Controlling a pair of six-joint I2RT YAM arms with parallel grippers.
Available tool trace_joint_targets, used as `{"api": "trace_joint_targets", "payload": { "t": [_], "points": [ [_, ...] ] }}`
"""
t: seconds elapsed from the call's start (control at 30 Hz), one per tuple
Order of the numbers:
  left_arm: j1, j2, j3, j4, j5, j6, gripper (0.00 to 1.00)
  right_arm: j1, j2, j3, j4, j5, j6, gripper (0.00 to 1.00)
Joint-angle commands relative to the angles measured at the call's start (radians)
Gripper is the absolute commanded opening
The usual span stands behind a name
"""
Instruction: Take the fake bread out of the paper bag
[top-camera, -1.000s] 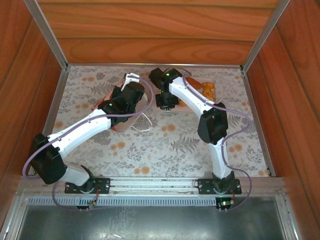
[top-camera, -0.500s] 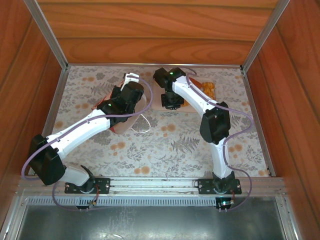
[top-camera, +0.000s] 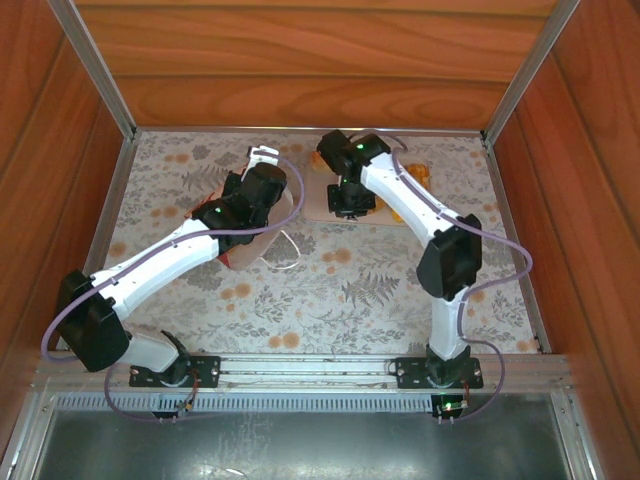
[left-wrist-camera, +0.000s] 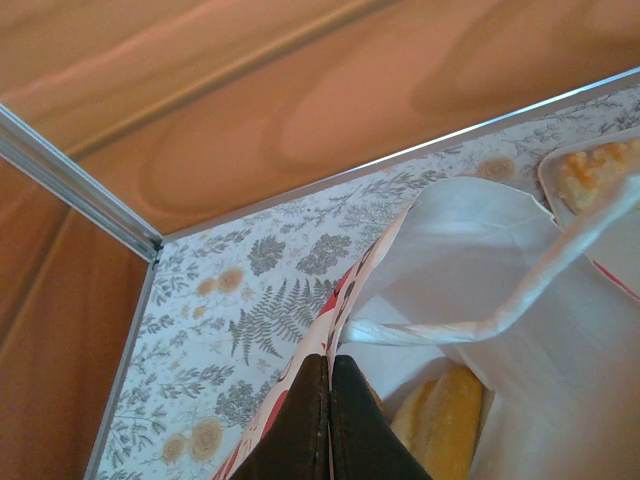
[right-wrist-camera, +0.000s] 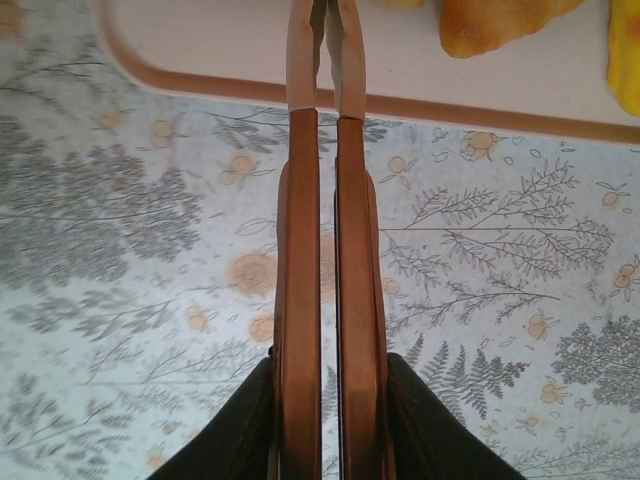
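The left gripper has its black fingers pressed tight together on the rim of the paper bag, pinching the paper at the near edge of the mouth. The mouth gapes beyond the fingers, white inside, with red print on the outer wall to the left. Deep in the bag, just past the fingertips, lies one yellow-orange roll of the fake bread; how many more pieces sit below it cannot be told. From above, a thin white cord handle trails from the bag onto the table

The right gripper is clamped on a pair of copper-coloured metal tongs, whose two arms run almost parallel with a narrow slit between them. Their tips reach over the near rim of the pale pink tray. Further pieces of bread lie on that tray: a golden-brown one right of the tongs' tips, and a yellow one at the right edge. The tray sits right of the bag, near it
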Motion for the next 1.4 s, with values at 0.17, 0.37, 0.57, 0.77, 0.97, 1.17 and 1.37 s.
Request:
{"api": "trace_joint_targets", "payload": {
  "t": [0.17,0.37,0.57,0.77,0.97,1.17,1.37],
  "points": [
    [0.006,-0.041,-0.007,-0.001,0.049,-0.030,0.00,-0.004,-0.275,-0.110,0.067,-0.130,0.012,0.29],
    [0.007,-0.040,-0.022,0.001,0.095,-0.048,0.00,0.014,-0.521,-0.272,0.195,-0.246,0.057,0.31],
    [0.007,-0.033,-0.031,0.000,0.105,-0.075,0.00,0.071,-0.651,-0.314,0.218,-0.294,0.088,0.34],
    [0.007,-0.020,-0.033,-0.001,0.106,-0.094,0.00,0.169,-0.661,-0.331,0.225,-0.328,0.095,0.33],
    [0.002,-0.030,-0.053,0.000,0.112,-0.137,0.00,0.214,-0.645,-0.356,0.231,-0.341,0.098,0.34],
    [-0.052,-0.008,-0.035,0.000,0.040,-0.110,0.00,0.217,-0.635,-0.394,0.290,-0.390,0.090,0.34],
    [-0.119,0.044,-0.004,-0.001,-0.063,-0.083,0.00,0.217,-0.620,-0.433,0.355,-0.429,0.094,0.34]
  ]
}}
